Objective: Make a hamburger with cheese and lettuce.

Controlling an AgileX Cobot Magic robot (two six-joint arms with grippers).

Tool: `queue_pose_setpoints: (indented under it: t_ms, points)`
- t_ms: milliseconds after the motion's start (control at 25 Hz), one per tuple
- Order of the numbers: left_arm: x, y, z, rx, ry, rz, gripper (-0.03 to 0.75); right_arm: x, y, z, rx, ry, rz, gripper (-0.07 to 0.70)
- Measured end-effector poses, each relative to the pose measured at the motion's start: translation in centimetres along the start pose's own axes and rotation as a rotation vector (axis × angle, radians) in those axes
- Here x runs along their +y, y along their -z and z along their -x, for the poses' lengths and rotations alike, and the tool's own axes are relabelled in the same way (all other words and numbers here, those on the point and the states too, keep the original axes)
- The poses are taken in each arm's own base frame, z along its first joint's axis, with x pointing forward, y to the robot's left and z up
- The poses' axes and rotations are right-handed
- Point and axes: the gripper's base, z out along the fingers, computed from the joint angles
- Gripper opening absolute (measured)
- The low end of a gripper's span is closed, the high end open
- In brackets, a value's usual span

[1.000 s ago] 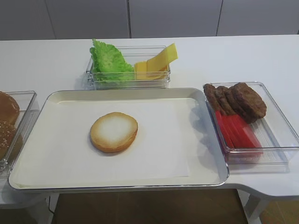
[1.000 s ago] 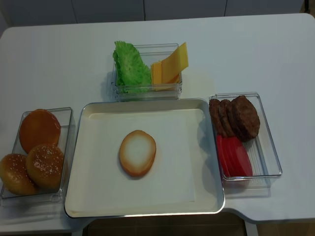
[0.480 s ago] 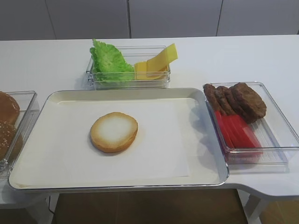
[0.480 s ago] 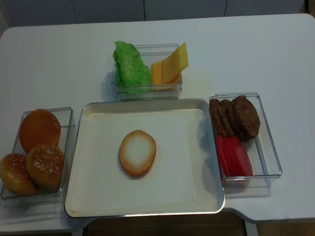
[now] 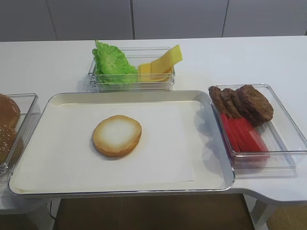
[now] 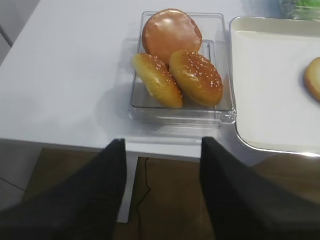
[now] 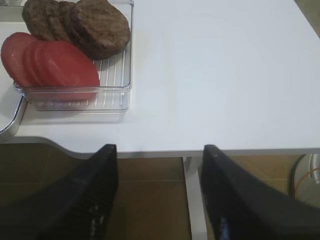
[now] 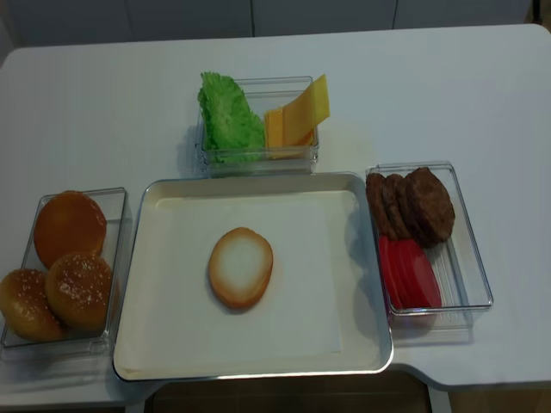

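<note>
Two pincers: I see the left gripper and the right gripper only in their own wrist views, both off the near table edge.
Left pincer state: fingers spread, nothing between them.
Right pincer state: fingers spread apart as well, nothing pinched.
Ahead of my left pincer: a clear box with three buns, two of them seeded.
Bun half: ahead and to the right of my left pincer, cut face up on the paper-lined tray, left of the tray's middle.
Lettuce: far beyond both pincers, past the tray, in the left part of a clear bin.
Cheese: same bin, right part, slices leaning up over the rim.
Ahead-left of my right pincer: a clear tub with brown patties at its far end and red slices nearer me.
</note>
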Motion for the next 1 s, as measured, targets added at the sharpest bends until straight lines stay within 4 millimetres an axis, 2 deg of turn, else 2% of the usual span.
queue_pose_setpoints:
  t_ms: [200, 440, 1000]
  points:
    - [0.0, -0.7, -2.4, -0.015, 0.008, -0.023, 0.355, 0.0, 0.0, 0.0, 0.0, 0.0, 0.0, 0.406]
    - [0.0, -1.7, -3.7, 0.008, 0.007, -0.021, 0.351, 0.0, 0.0, 0.0, 0.0, 0.0, 0.0, 0.406]
    - [-0.1, -2.8, -3.7, -0.025, 0.004, -0.027, 0.351, 0.0, 0.0, 0.0, 0.0, 0.0, 0.0, 0.406]
